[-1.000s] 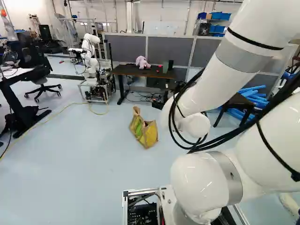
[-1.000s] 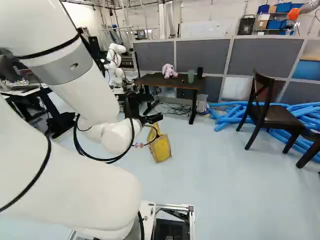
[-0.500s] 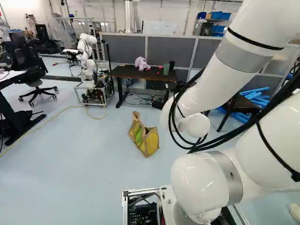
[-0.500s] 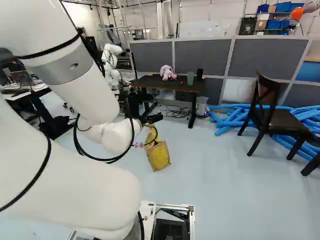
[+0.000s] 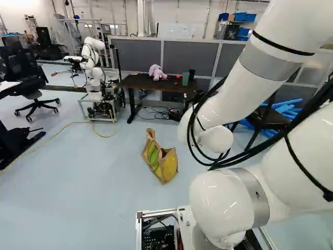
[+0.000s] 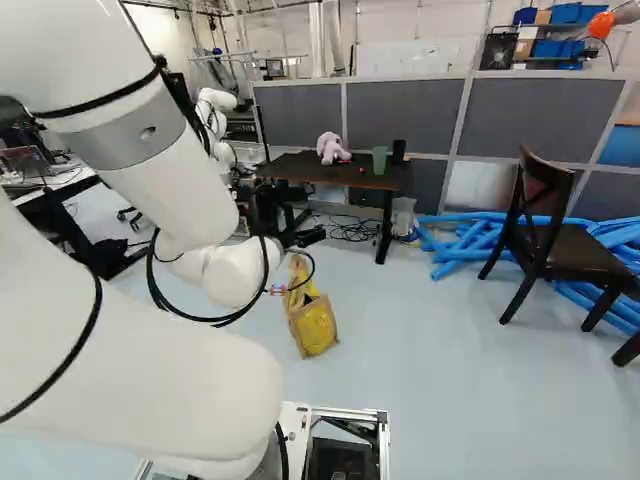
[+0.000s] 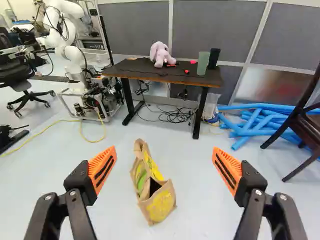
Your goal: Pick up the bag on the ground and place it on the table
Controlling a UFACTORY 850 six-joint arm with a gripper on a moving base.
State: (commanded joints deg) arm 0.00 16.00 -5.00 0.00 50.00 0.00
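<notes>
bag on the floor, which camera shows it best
The wrist view: there the whole bag shows, open top included, in the space ahead of the open gripper. The left base view also shows it whole, but smaller; in the right base view the arm's cables cross its upper part.

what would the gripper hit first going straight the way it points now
Likely the floor or desk beyond the bag; depth is unclear, but the gripper would likely pass above the bag.

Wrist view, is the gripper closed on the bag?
No, the gripper is open and the bag stands on the floor ahead.
</notes>
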